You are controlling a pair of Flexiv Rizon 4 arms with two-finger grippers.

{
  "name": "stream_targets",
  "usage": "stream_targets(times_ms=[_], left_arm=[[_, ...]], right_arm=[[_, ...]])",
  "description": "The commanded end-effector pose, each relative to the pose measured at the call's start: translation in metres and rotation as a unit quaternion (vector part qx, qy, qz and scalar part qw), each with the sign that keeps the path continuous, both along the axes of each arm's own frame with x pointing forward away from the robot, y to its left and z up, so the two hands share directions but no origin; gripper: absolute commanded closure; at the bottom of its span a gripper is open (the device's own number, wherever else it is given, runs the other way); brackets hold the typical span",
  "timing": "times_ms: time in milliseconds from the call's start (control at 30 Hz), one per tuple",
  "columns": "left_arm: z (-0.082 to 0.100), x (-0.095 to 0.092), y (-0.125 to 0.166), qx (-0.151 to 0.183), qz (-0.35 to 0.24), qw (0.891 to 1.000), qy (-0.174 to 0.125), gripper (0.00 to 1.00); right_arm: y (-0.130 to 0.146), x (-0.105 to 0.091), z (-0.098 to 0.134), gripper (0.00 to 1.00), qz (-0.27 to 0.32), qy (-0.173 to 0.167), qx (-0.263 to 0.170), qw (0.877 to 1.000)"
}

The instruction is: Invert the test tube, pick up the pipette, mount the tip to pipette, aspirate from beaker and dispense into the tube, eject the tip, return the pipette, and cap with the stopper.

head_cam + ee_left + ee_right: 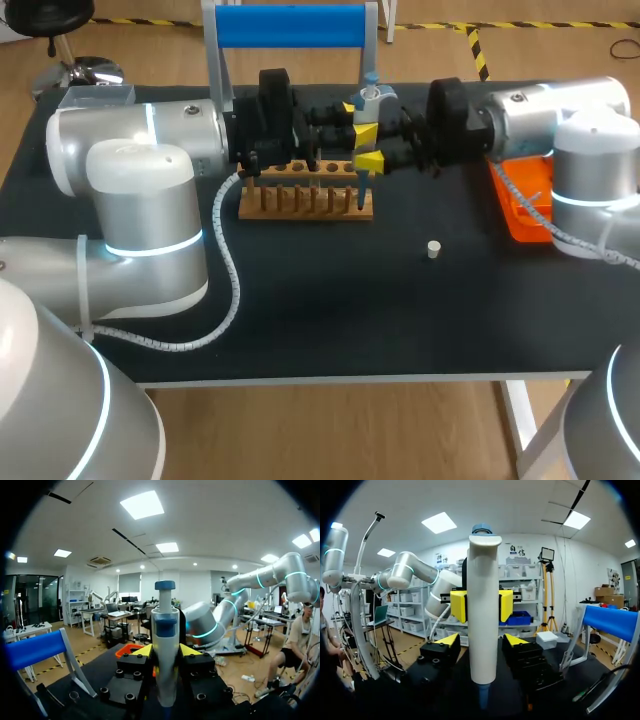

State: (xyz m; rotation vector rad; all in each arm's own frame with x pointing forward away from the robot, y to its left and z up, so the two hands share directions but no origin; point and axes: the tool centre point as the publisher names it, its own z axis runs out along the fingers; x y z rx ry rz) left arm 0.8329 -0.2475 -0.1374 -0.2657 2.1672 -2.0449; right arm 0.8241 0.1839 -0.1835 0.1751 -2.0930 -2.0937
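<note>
Bench [400, 310]: one, with a flat, matt black top.
Left arm [140, 160]: one, made of smooth silver-white rounded segments; it comes in from the left along the far side.
Cable [232, 270]: one white ribbed cable, curving over the bench from the left arm toward the near left.
Stand [290, 26]: one grey frame with a round blue bar across its top, at the far edge left of middle.
Left hand [165, 652]: one, with black bolted finger blocks and yellow wedge tips. It is closed on the pipette, both tips pressing its body from opposite sides.
Rack [300, 205]: one long wooden block, with a row of holes on top and a row of pegs along its near face. It lies just near of the two hands.
Pipette [369, 105]: one, with a white plastic body and a blue top. It stands upright between the two hands at the far middle, its thin lower end at the rack's right end.
Right hand [482, 641]: one, built like the left. Its fingers stand narrowly apart around the pipette, with a slim gap on each side.
Stopper [433, 249]: one small pale plug on the bench, alone, near and right of the rack.
Tray [520, 205]: one orange tray at the right, partly under the right arm.
Right arm [560, 120]: one, silver-white, coming in from the right.
</note>
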Motion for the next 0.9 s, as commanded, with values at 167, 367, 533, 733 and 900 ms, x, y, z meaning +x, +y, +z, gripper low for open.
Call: stream_targets(times_ms=[167,367,533,733,900], left_arm=[[-0.001,-0.001,-0.002,-0.002,0.004,1.0,-0.001,1.0],[-0.001,-0.001,-0.002,-0.002,0.004,1.0,-0.001,1.0],[-0.001,-0.001,-0.002,-0.002,0.004,1.0,-0.001,1.0],[-0.001,-0.001,-0.002,-0.002,0.004,1.0,-0.001,1.0],[-0.001,-0.001,-0.002,-0.002,0.004,1.0,-0.001,1.0]], right_arm=[[-0.032,0.003,0.002,0.0,-0.004,0.001,0.001,1.0],[-0.068,0.017,0.002,0.0,-0.026,0.004,0.003,1.0],[-0.096,0.037,-0.002,0.0,-0.059,0.006,0.0,0.998],[-0.111,0.083,-0.003,0.0,-0.121,0.0,-0.027,0.992],[-0.105,0.125,0.007,0.0,-0.161,-0.013,-0.039,0.986]])
